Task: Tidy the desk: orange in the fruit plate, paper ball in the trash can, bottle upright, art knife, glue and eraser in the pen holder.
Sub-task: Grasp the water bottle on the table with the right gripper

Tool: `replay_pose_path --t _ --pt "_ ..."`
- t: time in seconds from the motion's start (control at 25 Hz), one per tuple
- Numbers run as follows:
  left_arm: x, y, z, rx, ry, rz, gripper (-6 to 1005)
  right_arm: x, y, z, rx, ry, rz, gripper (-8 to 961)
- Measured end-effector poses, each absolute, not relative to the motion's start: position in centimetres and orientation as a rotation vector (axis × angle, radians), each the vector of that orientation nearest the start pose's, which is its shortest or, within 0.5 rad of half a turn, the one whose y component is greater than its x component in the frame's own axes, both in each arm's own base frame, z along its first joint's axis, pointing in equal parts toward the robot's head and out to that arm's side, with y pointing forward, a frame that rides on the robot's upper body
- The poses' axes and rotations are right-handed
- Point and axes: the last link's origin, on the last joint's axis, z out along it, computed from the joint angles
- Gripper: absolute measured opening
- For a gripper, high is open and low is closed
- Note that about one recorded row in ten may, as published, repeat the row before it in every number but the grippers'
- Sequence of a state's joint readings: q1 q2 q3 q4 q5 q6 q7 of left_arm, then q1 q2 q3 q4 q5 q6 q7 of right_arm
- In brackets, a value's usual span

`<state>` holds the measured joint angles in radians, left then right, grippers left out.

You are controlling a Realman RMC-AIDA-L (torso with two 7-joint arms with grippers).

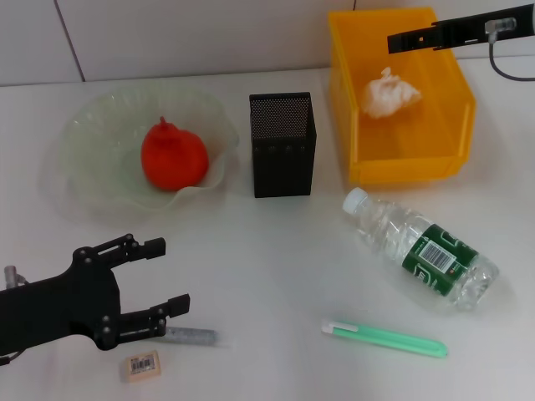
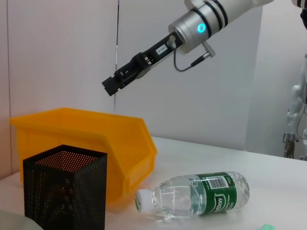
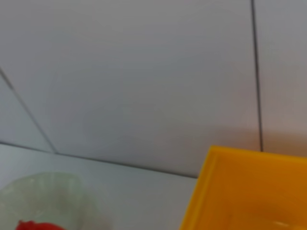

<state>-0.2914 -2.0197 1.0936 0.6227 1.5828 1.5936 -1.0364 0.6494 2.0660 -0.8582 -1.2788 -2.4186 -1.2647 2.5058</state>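
Observation:
The orange (image 1: pixel 174 157) lies in the fruit plate (image 1: pixel 84 117). The paper ball (image 1: pixel 389 94) lies in the yellow trash can (image 1: pixel 401 163). The bottle (image 1: pixel 422 249) lies on its side at the right, cap toward the black mesh pen holder (image 1: pixel 282 144). The green art knife (image 1: pixel 384 337) lies at the front. The glue stick (image 1: pixel 192 336) and the eraser (image 1: pixel 140 365) lie by my left gripper (image 1: pixel 171 276), which is open and empty just above them. My right gripper (image 1: pixel 397 39) is open and empty, high over the trash can's back rim.
The left wrist view shows the pen holder (image 2: pixel 64 191), the trash can (image 2: pixel 86 139), the lying bottle (image 2: pixel 201 194) and my right gripper (image 2: pixel 108 87) above. A white wall stands behind the table. The right wrist view shows the trash can (image 3: pixel 249 191) and the plate (image 3: pixel 43 201).

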Motion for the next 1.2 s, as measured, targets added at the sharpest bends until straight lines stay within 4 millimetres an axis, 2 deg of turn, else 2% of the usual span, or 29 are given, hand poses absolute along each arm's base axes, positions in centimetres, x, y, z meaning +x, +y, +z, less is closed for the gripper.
replay_pose_path --t 0.32,0.52,0.68,0.88,1.2 --pt "-28.7 26.6 -1.0 -2.743 -0.309 -0.826 813 16.3 39.3 11.1 -2.336 1.132 0.196 841" --pt "-28.7 26.5 -1.1 -2.739 -0.314 -0.828 813 15.4 37.2 11.3 -2.416 1.176 0.011 840" --pt "-28.7 26.5 -1.2 -2.736 -0.316 -0.831 813 15.5 35.9 10.9 -2.443 1.222 -0.212 840" --pt "-28.6 26.6 -1.2 -2.736 -0.316 -0.834 813 16.1 34.8 8.9 -2.477 1.238 -0.453 840" --pt "-28.4 26.7 -1.4 -2.736 -0.311 -0.834 813 18.2 34.2 7.2 -2.448 1.292 -0.527 839"
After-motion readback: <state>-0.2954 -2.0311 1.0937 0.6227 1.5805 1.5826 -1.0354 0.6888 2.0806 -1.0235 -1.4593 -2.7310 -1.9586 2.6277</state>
